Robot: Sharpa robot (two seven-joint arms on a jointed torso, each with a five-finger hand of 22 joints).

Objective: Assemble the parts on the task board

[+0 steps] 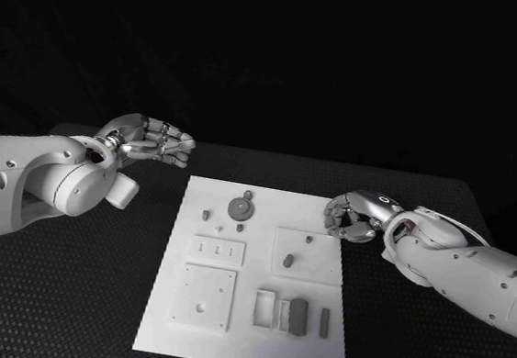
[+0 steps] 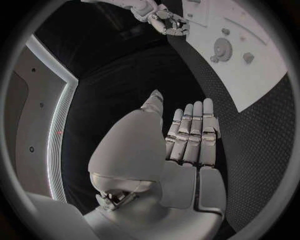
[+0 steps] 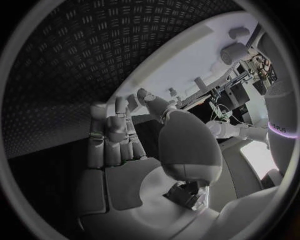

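The left hand's fingers [image 2: 190, 132] lay straight and side by side, holding nothing. The right hand [image 1: 357, 217] rested at the task board's [image 1: 244, 349] far right edge, its fingers [image 3: 112, 132] loosely bent and empty. The grey parts [image 1: 299, 316] lay untouched on the board on the black bench [image 1: 430, 357]. Assembly seemingly had not begun; next, one hand would need to reach in and pick a part.

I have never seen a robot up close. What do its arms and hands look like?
Both arms have smooth white rounded shells. Each ends in a silver metal hand, the left hand and the right hand, with jointed fingers. A thin pale cable loops beside the right wrist.
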